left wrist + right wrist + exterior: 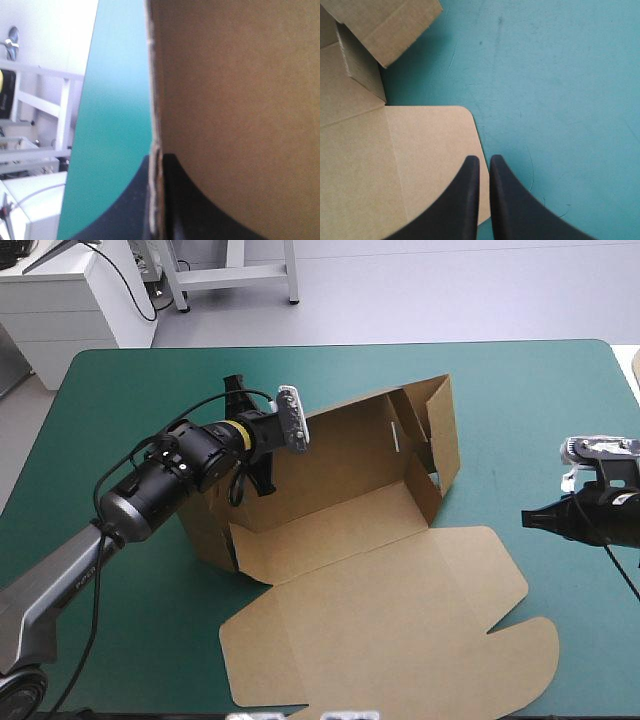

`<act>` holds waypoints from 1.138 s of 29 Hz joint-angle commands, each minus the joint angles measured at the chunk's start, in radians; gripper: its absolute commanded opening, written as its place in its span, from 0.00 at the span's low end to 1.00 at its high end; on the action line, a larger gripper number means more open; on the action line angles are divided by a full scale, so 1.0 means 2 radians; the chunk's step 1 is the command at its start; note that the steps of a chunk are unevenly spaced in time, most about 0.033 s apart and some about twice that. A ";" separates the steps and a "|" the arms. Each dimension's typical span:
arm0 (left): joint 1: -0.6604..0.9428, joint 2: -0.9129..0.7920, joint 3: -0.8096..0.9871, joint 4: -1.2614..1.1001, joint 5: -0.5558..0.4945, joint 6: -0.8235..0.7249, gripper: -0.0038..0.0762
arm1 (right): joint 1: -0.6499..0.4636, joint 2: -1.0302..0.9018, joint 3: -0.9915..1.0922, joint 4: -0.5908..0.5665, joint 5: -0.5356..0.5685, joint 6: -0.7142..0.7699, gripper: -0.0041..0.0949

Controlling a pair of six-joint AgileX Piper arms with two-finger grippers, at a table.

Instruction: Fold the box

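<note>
We see the brown box [345, 540] in the middle of the desk [540, 400], on its teal-green cover. It is half built: the back wall [340, 455] stands upright, the side wall [442, 425] on the right is raised with its flaps sticking outward, and the lid [400, 630] lies flat toward the desk's near edge.

The left gripper [157, 167] is clamped on the left end of the back wall. In its own wrist view, the raw edge of the board runs straight between the two black fingers [200, 215], one on each face of the wall.

The right gripper [484, 159] is well apart from the raised walls, over the right side of the desk. Its fingers are drawn together with only a thin slit between them, and they grip nothing. In its wrist view, their tips sit above the rounded corner of the flat lid where it meets the bare cover, and the box's raised right corner lies farther ahead.

A line of pale lettering shows on the left arm's grey link [70, 585], but it is too small for us to read.
</note>
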 commanded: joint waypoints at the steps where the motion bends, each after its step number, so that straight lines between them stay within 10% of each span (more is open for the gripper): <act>1: -0.032 -0.019 -0.019 0.033 -0.060 0.002 0.04 | -0.004 -0.004 -0.012 0.011 -0.018 -0.004 0.09; 33: -0.182 0.052 -0.019 0.274 -0.076 -0.096 0.04 | -0.004 0.048 -0.090 0.025 -0.109 -0.008 0.09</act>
